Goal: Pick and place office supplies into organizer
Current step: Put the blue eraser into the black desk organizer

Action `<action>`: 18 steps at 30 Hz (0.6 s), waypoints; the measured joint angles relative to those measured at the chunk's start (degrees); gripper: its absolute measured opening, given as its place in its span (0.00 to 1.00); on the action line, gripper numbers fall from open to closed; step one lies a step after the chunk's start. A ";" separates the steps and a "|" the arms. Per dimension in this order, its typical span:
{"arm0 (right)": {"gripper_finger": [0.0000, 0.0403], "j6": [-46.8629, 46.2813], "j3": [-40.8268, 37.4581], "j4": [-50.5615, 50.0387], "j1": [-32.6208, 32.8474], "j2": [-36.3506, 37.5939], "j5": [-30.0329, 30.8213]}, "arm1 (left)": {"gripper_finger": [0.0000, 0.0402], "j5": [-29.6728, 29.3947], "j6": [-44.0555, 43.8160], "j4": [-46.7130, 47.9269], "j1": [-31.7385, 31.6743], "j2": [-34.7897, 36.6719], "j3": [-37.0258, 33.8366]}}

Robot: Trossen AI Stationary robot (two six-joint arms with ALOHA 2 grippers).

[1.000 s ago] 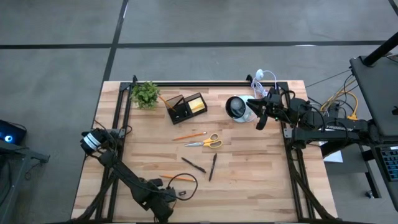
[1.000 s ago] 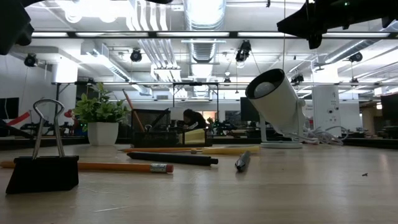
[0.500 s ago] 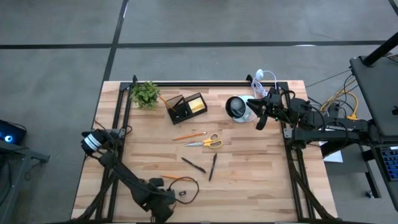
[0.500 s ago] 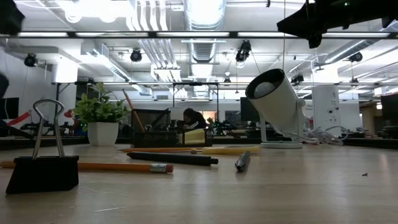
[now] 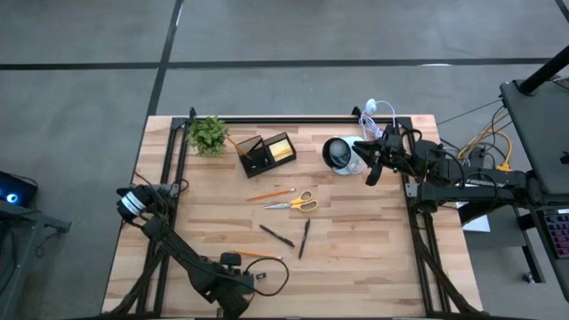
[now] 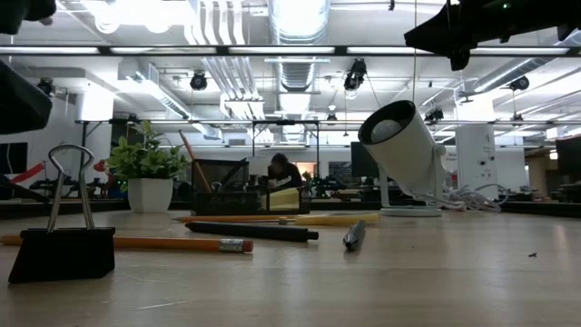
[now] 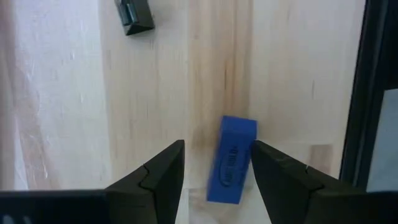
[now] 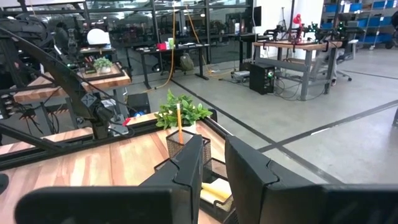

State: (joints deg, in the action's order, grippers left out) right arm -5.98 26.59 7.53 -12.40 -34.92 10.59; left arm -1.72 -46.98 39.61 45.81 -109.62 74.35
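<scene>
My left gripper (image 7: pixel 217 146) (image 5: pixel 236 269) points down over the table's near left part, open. A blue eraser (image 7: pixel 231 158) lies flat on the wood between its fingers, close beside one of them; I cannot tell whether they touch. A black binder clip (image 7: pixel 134 15) (image 6: pixel 64 245) lies nearby, next to an orange pencil (image 5: pixel 258 255). Scissors (image 5: pixel 298 203), a second pencil (image 5: pixel 271 193) and two dark pens (image 5: pixel 276 236) (image 5: pixel 304 238) lie mid-table. The black organizer (image 5: pixel 265 153) stands at the back with a yellow sticky-note block (image 5: pixel 282 149). My right gripper (image 8: pixel 213 163) (image 5: pixel 372 171) waits high at the back right, its fingers slightly apart on nothing.
A small green plant (image 5: pixel 207 133) stands left of the organizer. A white round lamp head (image 5: pixel 340 154) (image 6: pixel 404 150) with its white cable (image 5: pixel 378 111) sits at the back right, just below my right gripper. Black frame rails (image 5: pixel 176 151) run along both table sides.
My left gripper has turned about its own pointing line above the eraser while staying over the same spot, still open. The eraser, the clip and the other supplies have kept their places.
</scene>
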 joint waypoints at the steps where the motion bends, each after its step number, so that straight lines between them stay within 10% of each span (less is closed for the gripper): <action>1: 0.15 0.00 0.00 0.02 0.02 0.00 0.00 | 0.42 -0.11 0.00 -0.04 0.02 0.00 0.10; 18: 0.15 0.00 0.00 0.20 0.01 0.00 0.00 | 0.42 1.29 6.92 -1.28 1.13 -2.04 1.02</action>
State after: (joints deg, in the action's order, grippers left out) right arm -5.98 26.59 7.73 -12.39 -34.92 10.59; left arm -0.42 -40.06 38.33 46.93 -111.67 75.37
